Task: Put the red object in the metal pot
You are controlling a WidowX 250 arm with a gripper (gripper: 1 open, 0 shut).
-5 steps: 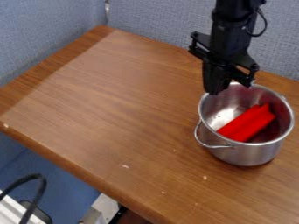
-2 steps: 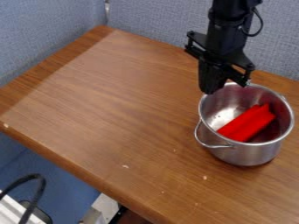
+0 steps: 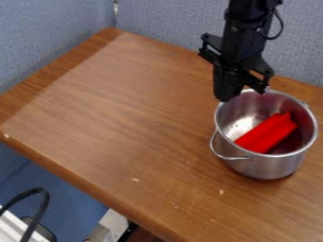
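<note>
The red object point(image 3: 277, 132) is a bright red block lying tilted inside the metal pot point(image 3: 244, 157), its upper end leaning toward the pot's far right wall. This shiny steel pot stands on the wooden table near the right edge. My black gripper point(image 3: 232, 93) points down just beyond the pot's far left rim, shut, with nothing between its fingers. It hangs apart from the block.
The wooden table point(image 3: 113, 113) stretches left and toward the front. A blue-grey fabric wall point(image 3: 51, 28) rises behind it. A black cable point(image 3: 28, 213) loops below the table's front left edge.
The gripper has shifted slightly left and up, away from the pot's rim. The red block and pot have stayed put.
</note>
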